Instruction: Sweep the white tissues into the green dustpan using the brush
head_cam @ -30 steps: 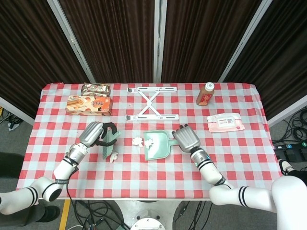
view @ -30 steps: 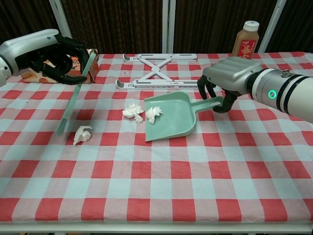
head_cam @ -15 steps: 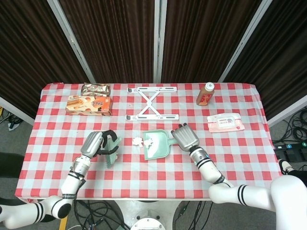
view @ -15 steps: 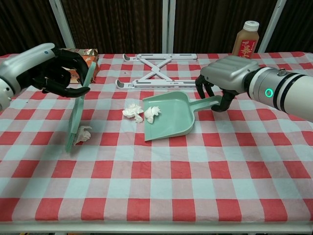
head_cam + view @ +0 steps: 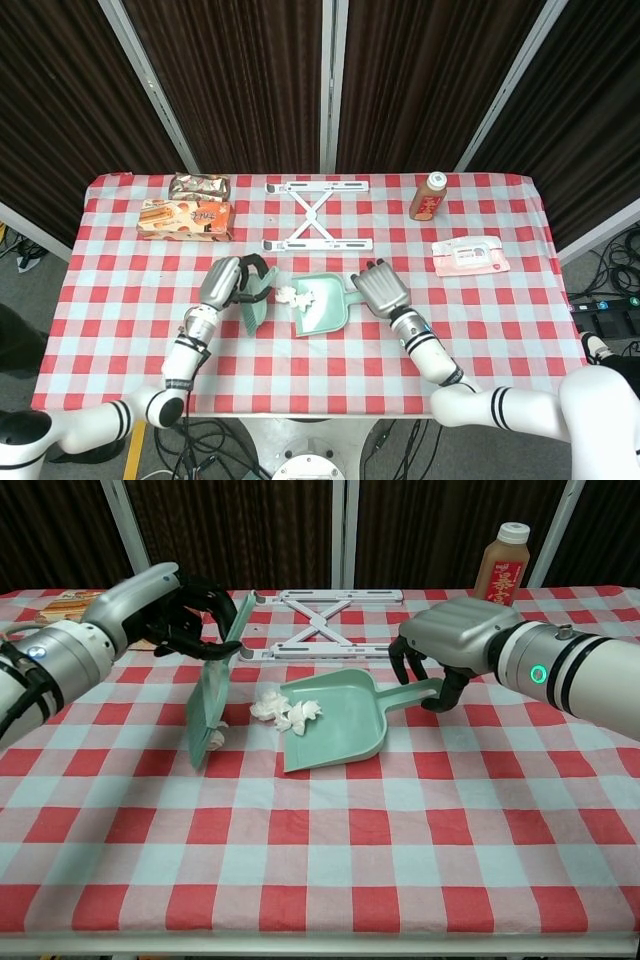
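My left hand (image 5: 175,610) (image 5: 228,280) grips the handle of the pale green brush (image 5: 212,692) (image 5: 254,305), whose head hangs down to the cloth. A small tissue (image 5: 216,738) lies pressed against the brush head's right side. Two more white tissues (image 5: 268,708) (image 5: 288,294) lie at the mouth of the green dustpan (image 5: 335,720) (image 5: 322,307), one of them (image 5: 306,712) on its lip. My right hand (image 5: 452,645) (image 5: 379,291) holds the dustpan's handle, with the pan's mouth to the left.
A white folding stand (image 5: 317,214) lies behind the dustpan. A brown bottle (image 5: 428,196) stands at the back right, a wipes pack (image 5: 470,257) in front of it. Snack boxes (image 5: 186,217) sit at the back left.
My left hand has swept the brush rightwards, pushing the loose tissue toward the dustpan. My right hand has barely moved the dustpan, mouth toward the brush.
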You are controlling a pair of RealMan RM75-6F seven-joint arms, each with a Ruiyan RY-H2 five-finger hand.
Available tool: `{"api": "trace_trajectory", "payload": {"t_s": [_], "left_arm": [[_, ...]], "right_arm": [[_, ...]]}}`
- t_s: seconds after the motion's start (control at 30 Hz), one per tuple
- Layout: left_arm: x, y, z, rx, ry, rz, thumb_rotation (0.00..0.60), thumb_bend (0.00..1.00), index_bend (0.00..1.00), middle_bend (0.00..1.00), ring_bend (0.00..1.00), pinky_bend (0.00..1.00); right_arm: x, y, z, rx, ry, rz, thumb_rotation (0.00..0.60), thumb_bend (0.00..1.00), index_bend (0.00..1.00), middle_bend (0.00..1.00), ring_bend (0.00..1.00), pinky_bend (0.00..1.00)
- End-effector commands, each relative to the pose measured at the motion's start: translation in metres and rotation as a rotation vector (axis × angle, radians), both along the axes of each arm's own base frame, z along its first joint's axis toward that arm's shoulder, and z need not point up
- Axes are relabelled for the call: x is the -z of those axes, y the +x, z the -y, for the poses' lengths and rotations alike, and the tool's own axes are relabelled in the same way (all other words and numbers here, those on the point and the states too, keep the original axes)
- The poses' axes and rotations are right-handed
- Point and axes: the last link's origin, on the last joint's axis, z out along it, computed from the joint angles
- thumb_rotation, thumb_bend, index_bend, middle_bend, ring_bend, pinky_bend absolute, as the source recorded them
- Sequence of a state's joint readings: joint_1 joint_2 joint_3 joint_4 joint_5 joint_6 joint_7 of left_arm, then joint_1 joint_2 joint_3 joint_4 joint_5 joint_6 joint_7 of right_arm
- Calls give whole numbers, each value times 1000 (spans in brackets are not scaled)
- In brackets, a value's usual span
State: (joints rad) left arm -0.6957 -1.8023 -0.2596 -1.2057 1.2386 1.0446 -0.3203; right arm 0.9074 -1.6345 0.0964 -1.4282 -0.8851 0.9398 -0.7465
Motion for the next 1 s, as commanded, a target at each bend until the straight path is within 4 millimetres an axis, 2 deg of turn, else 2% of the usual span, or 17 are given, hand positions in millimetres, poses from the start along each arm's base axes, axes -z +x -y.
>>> {"api": "trace_trajectory", "payload": {"t_s": [0.03,0.43,0.73,0.87,1.0], "left_arm": [[4,14,-5,30,-3,23,600,460,566,568,761,882],[22,49,-10,101,-66,65,600,460,566,568,757,876],[30,77,-14,125,-130,112,600,463,566,568,753,874],[31,82,-14,98,-153,153,600,463,566,567,752,874],[23,81,-17,98,-131,159,600,463,566,567,752,874]], "right_arm": [[2,2,0,0,-1,5,600,398,637,605,299,334],[13,10,-2,16,-1,60,600,405,643,605,299,333],[23,5,-8,35,17,131,600,406,643,605,300,332],[23,3,-8,36,11,156,600,407,643,604,299,333],[23,0,-7,52,16,177,600,406,643,604,299,333]]}}
